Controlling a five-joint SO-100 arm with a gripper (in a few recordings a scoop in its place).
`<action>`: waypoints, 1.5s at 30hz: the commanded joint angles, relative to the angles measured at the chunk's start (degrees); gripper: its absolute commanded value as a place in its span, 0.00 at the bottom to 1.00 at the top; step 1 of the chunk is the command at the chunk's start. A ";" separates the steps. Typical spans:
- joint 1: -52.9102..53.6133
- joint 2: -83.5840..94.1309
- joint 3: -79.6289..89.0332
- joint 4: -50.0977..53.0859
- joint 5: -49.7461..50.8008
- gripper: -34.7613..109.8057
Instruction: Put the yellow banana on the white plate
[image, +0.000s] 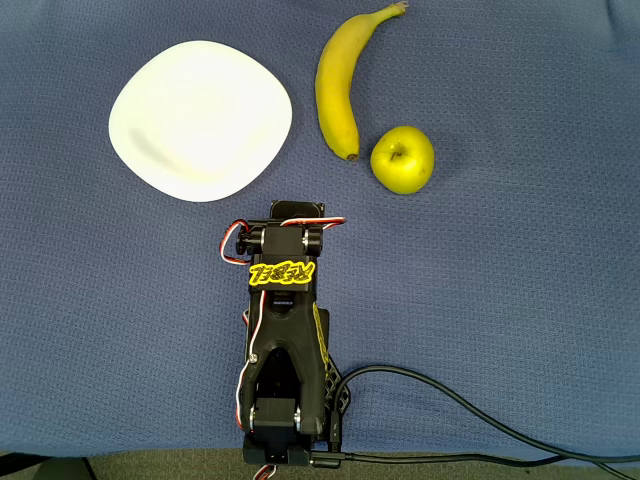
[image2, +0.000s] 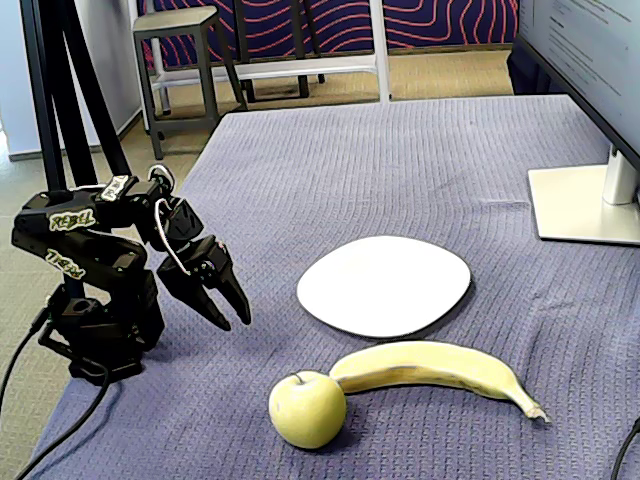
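Observation:
The yellow banana (image: 337, 90) lies on the blue cloth right of the white plate (image: 200, 120) in the overhead view, stem pointing to the far edge. In the fixed view the banana (image2: 430, 367) lies in front of the plate (image2: 385, 285), which has nothing on it. My gripper (image2: 233, 318) hangs folded back at the arm's base, pointing down, well left of the plate and apart from both things. Its fingers sit close together with nothing between them. From overhead the gripper (image: 298, 209) is mostly hidden under the wrist.
A round yellow-green apple (image: 402, 159) sits by the banana's dark tip; in the fixed view the apple (image2: 307, 408) touches that end. A monitor foot (image2: 585, 205) stands at the table's far right. A black cable (image: 470, 420) trails from the arm's base.

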 joint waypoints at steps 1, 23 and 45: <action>-2.11 3.87 0.79 -2.99 -1.85 0.29; -3.60 -23.82 -25.84 -8.17 11.95 0.38; -1.49 -65.04 -67.06 -0.62 54.58 0.45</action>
